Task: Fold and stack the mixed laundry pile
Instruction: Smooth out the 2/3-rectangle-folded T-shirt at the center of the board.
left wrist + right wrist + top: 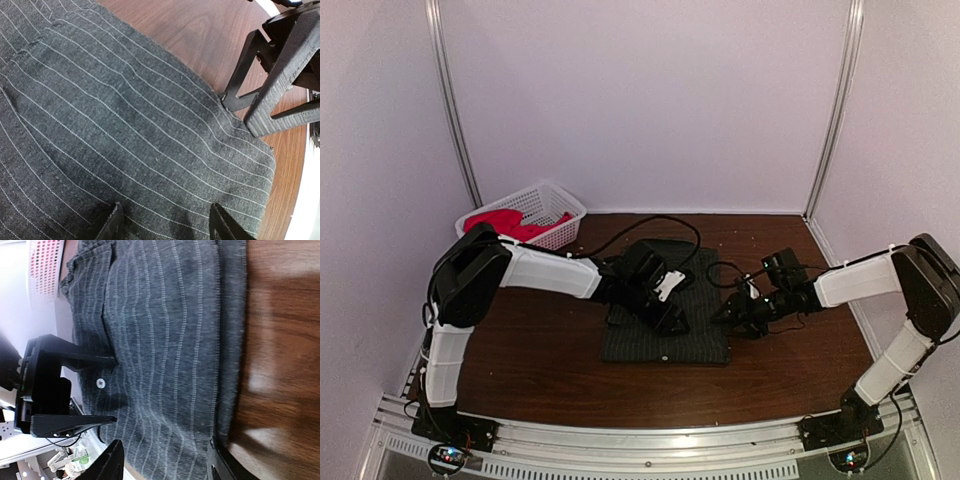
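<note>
Two claws stand released, jaws spread: the left gripper (114,389) plants both fingertips on the front of the dark pinstriped button shirt (640,345), either side of a white button (100,383). The right gripper (241,117) rests its tips at the shirt's 3 o'clock edge, clasping nothing. That shirt lies flat in a rough rectangle mid-way across the brown wooden table (540,340), collar toward 12 o'clock; at its 10 o'clock the red-pink T-shirt (505,222) sits bunched in the white lattice basket (555,195).
</note>
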